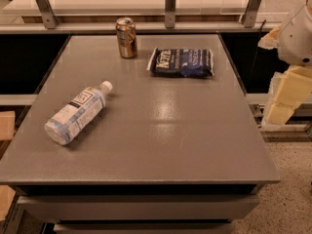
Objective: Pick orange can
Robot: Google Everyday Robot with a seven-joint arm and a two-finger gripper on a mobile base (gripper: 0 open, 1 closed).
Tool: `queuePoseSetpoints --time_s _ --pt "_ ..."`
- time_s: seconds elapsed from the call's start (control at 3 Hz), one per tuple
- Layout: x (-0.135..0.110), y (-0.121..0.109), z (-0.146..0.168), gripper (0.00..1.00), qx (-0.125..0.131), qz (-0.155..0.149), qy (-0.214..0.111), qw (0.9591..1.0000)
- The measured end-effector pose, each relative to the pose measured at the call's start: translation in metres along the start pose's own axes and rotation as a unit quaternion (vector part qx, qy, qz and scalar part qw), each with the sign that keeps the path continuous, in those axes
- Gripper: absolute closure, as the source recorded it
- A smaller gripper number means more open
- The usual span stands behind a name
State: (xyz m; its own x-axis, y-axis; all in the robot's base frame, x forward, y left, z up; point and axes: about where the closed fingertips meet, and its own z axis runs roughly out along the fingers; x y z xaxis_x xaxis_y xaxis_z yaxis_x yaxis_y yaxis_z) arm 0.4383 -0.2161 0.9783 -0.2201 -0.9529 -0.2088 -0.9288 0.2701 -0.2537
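The orange can (pixel 126 37) stands upright near the far edge of the grey table (pixel 161 130), left of centre. It has a shiny orange-bronze body and a silver top. My gripper (pixel 284 100) hangs off the table's right side, beyond its edge, far from the can and to its right. It holds nothing that I can see.
A clear plastic water bottle (pixel 77 113) with a white label lies on its side at the table's left. A dark blue chip bag (pixel 182 62) lies flat just right of the can. A metal-framed rail (pixel 169 6) runs behind the table.
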Motion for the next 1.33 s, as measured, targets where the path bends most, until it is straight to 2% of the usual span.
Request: queuePoseSetpoints --time_s 0.33,0.67,1.0,1.33 --pt "-0.001 -0.001 -0.001 0.00 0.002 -0.001 0.000 1.0000" --pt "-0.004 -0.008 -0.006 0.00 0.014 -0.002 -0.006 0.9999" --pt "-0.012 -0.020 -0.010 0.00 0.028 -0.004 -0.022 0.9994" --pt "-0.018 -0.036 -0.011 0.00 0.039 0.000 -0.054 0.9978"
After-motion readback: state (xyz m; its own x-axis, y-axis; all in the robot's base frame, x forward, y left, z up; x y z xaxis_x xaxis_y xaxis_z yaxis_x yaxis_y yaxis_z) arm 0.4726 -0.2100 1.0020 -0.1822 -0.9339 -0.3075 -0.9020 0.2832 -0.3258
